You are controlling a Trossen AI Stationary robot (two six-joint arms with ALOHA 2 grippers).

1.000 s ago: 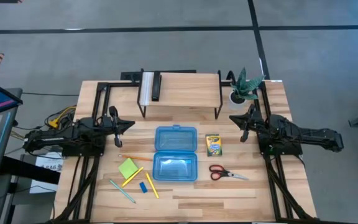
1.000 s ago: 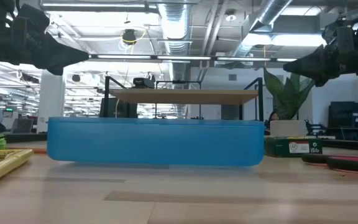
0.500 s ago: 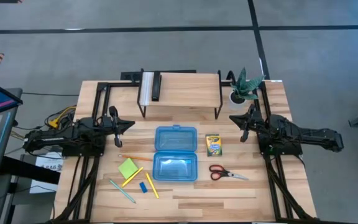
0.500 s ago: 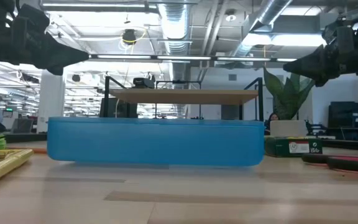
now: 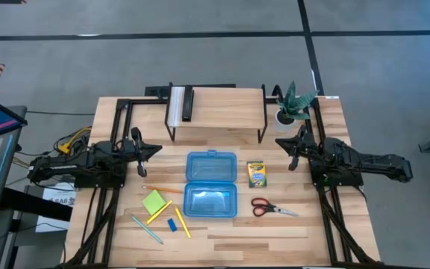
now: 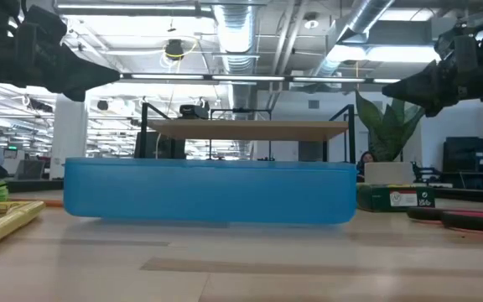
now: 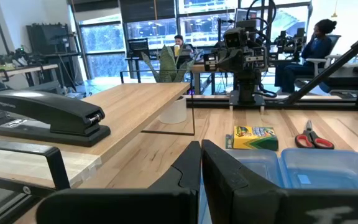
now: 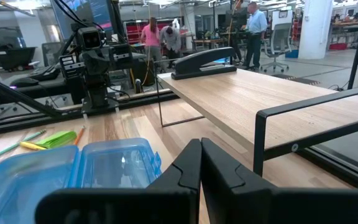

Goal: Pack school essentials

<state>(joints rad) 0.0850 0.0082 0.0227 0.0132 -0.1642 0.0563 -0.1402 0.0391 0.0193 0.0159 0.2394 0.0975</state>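
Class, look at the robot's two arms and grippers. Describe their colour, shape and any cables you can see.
Both arms are black and jointed, built of chunky blocks. The left gripper and right gripper each end in two dark, wedge-shaped fingers tapering to a point. Yellow and orange cables bunch beside the left arm's base.

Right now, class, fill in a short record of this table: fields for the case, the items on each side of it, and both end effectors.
case: blue plastic case, open, mid-table
left of case: lime-green sticky-note pad, yellow and orange pencils, light-blue pen, small blue eraser
right of case: crayon box, red-handled scissors
packed so far: nothing visible inside the case
left end effector: shut, empty, raised at the left edge
right end effector: shut, empty, raised at the right edge
back of table: shelf with stapler, potted plant
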